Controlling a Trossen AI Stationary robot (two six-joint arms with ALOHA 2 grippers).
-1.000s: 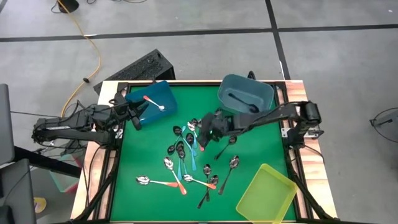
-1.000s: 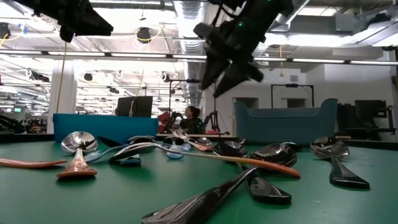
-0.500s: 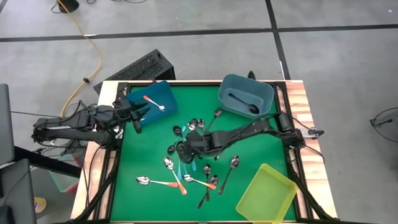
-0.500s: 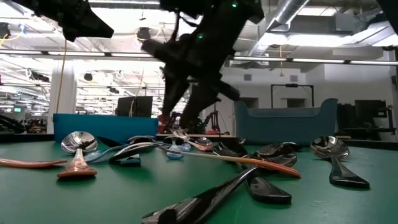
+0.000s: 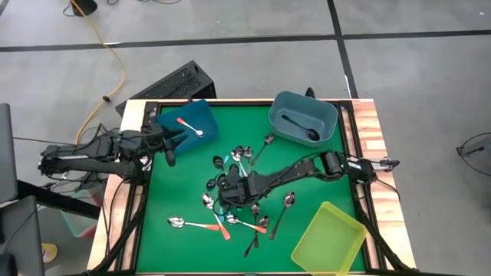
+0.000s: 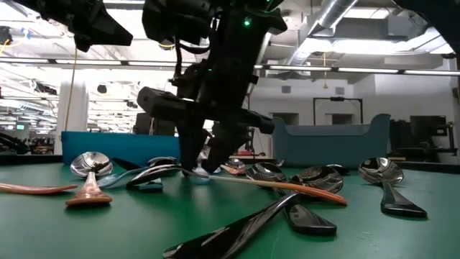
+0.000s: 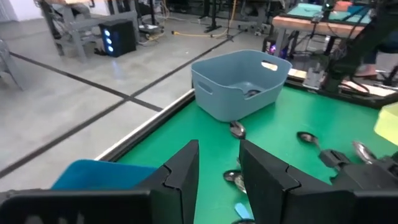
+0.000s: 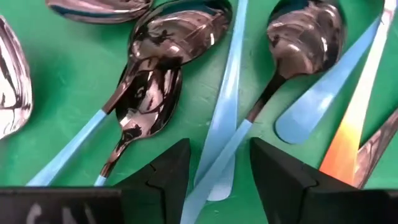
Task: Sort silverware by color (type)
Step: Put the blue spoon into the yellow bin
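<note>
Over the spoon pile [image 5: 234,195], right hand [image 8: 214,180] unclenched astride blue handles [image 8: 225,106], no writing.

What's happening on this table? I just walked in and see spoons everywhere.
A two-armed robot is sorting spoons by handle colour. The right gripper is down over the spoon pile, jaws open astride a light-blue handle, nothing gripped yet. The left gripper waits open by the blue bin, which holds one orange-handled spoon. The grey-blue bin holds a dark spoon.
</note>
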